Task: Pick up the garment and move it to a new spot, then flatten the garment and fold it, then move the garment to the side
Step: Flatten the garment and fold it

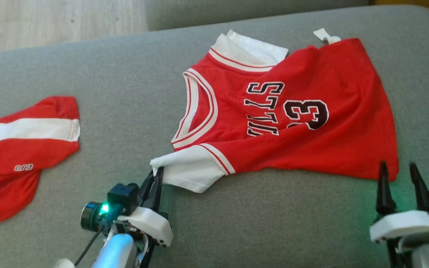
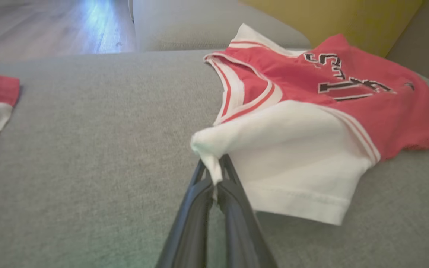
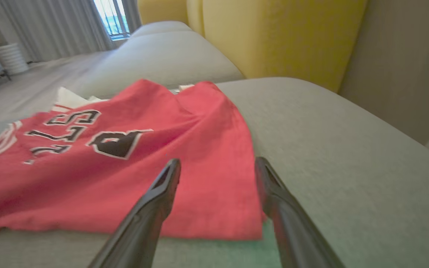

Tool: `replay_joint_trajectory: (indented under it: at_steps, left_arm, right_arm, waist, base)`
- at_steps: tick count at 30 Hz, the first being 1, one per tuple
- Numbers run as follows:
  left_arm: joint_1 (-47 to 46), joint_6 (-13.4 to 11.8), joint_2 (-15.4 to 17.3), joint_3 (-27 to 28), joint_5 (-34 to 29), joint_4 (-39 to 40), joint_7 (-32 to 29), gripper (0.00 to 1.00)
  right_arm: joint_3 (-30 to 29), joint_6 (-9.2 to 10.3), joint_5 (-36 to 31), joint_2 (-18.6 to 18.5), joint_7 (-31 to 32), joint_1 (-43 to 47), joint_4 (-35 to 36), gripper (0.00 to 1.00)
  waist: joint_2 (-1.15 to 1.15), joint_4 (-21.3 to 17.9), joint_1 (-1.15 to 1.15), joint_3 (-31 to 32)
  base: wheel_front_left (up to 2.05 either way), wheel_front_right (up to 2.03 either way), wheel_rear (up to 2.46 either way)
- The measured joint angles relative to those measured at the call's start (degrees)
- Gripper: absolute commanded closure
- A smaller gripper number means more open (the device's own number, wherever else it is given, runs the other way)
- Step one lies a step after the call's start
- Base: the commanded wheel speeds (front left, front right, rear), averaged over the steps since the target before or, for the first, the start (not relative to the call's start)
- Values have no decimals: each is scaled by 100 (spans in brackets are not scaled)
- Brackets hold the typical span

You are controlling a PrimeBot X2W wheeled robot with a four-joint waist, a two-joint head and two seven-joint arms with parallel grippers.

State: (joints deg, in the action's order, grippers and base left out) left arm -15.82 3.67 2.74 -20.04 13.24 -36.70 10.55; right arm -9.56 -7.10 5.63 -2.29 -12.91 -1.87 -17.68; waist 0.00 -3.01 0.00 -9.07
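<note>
Head view, looking down on a grey sofa (image 1: 125,93) with two pieces of red clothing and two grippers.

One jersey (image 1: 292,123) lies spread flat, running from the centre out toward 2 o'clock. It is red with white trim, black lettering and the number 23, turned sideways with its neck opening toward 9 o'clock. It has two white sleeves: one at 12 o'clock, and one sleeve (image 1: 188,171) at 6 o'clock of the neck. A small white tag sticks out at the jersey's far edge, toward 1 o'clock.

One red cloth (image 1: 17,156) with a white band lies at 9 o'clock, well apart from the jersey and cut off by the picture's edge.

The left gripper (image 1: 157,174) sits at 7 o'clock. Its two dark fingers are clenched on the corner of the near sleeve; in the left wrist view the white fabric bunches up between the tips of the left gripper (image 2: 216,175).

The right gripper (image 1: 399,173) sits at 4 o'clock, its two fingers spread apart and holding nothing, tips right at the jersey's near hem corner. In the right wrist view that corner lies between the fingers of the right gripper (image 3: 218,163), with one yellow cushion (image 3: 274,33) at 12 o'clock.
</note>
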Motion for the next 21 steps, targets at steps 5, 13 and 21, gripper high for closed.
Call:
replay_joint_trajectory:
  at_steps: [5, 13, 21]
  left_arm:
    - [194, -100, -2, 52, 92, 255, 167, 100]
    - [481, -215, 1, 89, 157, 827, 272, 100]
    - [486, -256, 4, 59, 157, 1100, 289, 100]
  right_arm:
    - [-493, 0, -92, 0, 345, -1, -638, 0]
    - [-972, 0, 4, 2, 588, -580, -1791, 0]
    - [-1257, 0, -467, -24, 631, -1220, -2663, 0]
  waist:
    - [0, 69, 0, 202]
    - [0, 321, -1, 324]
    - [0, 463, 0, 169]
  base:
    - [0, 0, 0]
    - [0, 0, 0]
    - [0, 0, 0]
